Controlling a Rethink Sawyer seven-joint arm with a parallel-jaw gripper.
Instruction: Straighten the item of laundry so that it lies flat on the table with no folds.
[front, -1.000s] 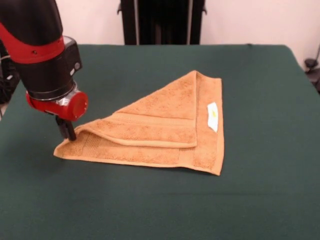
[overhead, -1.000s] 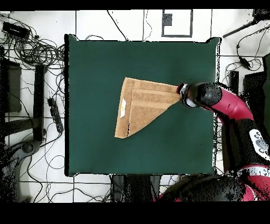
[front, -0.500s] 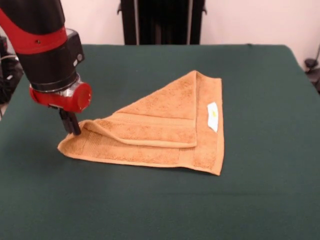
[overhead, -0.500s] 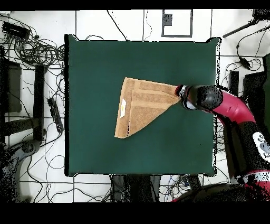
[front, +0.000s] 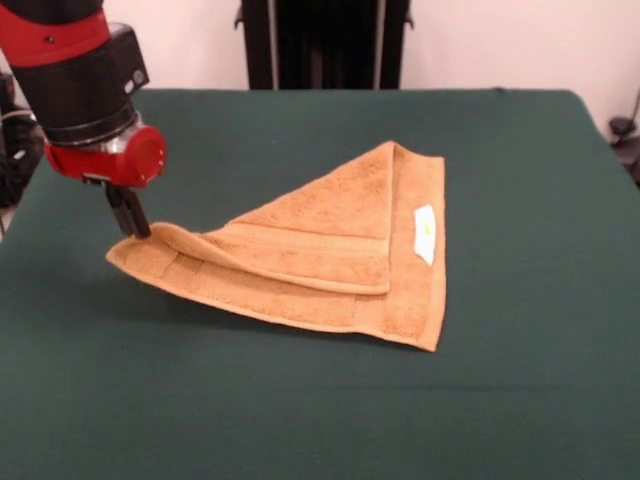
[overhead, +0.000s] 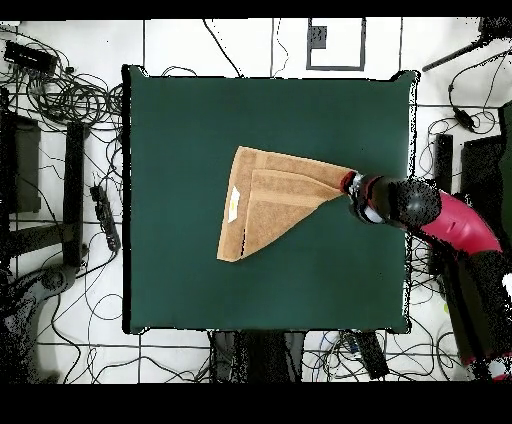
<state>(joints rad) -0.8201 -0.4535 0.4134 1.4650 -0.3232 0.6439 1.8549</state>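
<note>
Orange-tan towel (front: 320, 255) is sitting mid-table, folded diagonally into a triangle, white label (front: 426, 233) face up near the right edge in the front view. Gripper (front: 128, 212) is pinching the towel's pointed left corner, jaws closed on the cloth. Versus a second ago, the arm is rising: that corner is now coming off the green table (front: 520, 150) and the lower edge is lifting with it, where before it was lying flat. Overhead shows the gripper (overhead: 352, 187) shifting only slightly, still at the towel's tip. The rest of the towel is hardly shifting. My read: the grasp is holding and the unfold is starting, but both layers seem to be caught, so the fold may just drag rather than open.
</note>
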